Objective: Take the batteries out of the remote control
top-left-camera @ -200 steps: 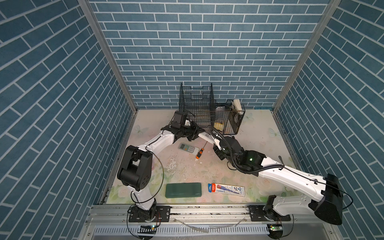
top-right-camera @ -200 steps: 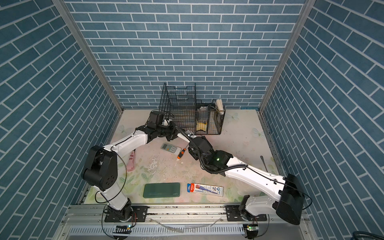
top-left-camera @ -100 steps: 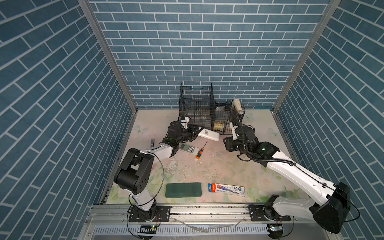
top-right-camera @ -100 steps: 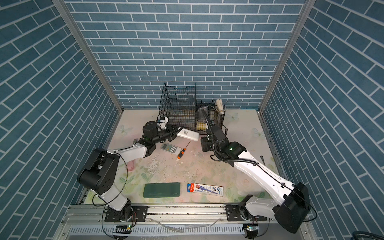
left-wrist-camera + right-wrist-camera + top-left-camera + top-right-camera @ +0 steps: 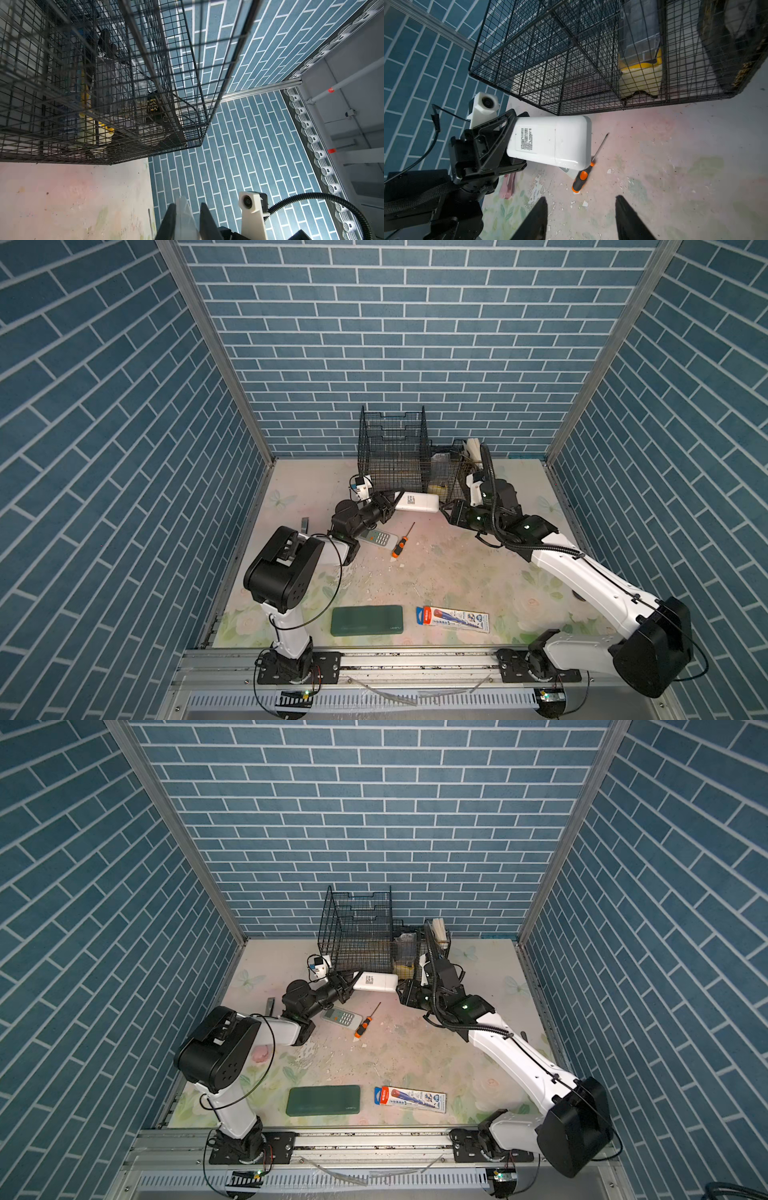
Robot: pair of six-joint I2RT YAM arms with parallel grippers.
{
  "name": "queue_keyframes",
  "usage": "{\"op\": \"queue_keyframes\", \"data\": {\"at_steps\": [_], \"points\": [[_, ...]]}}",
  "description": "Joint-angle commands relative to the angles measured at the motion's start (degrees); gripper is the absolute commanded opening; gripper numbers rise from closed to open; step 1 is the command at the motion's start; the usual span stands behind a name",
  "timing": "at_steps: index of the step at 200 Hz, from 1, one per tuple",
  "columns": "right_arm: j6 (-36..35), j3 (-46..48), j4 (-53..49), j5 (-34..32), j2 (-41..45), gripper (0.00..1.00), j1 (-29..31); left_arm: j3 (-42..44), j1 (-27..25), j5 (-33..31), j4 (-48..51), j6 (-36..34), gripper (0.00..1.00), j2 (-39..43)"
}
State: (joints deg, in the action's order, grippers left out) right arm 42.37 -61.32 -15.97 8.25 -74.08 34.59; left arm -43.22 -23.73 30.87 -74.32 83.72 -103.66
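Screwdriver [image 5: 398, 548] right of remote [image 5: 378, 538] (both on table [image 5: 457, 568]); cage [image 5: 392, 456] behind.

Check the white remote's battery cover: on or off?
On. The white remote, held in the left gripper, shows a closed white back with only a seam line; no open compartment.

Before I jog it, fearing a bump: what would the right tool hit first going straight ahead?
Probably the free end of the white remote, held in the left tool; depth is unclear, so it might pass underneath.
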Motion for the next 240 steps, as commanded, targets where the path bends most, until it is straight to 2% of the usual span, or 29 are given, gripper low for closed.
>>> {"op": "queue_keyframes", "data": {"at_steps": [1,85,240], "points": [[3.05,-1.92,2.43,3.25,-1.6,0.53,-0.72,-0.47,-0.44,-0.37,-6.18,0.7,0.0,1.0],[4.43,-2.66,8.36,6.13,-5.36,0.54,-1.58,-0.2,-1.14,-0.11,-6.21,1.17,0.0,1.7],[4.74,-3.78,10.34,8.69,-8.36,0.51,-2.87,-0.28,-2.11,-0.2,-6.27,1.62,0.0,2.02]]}}
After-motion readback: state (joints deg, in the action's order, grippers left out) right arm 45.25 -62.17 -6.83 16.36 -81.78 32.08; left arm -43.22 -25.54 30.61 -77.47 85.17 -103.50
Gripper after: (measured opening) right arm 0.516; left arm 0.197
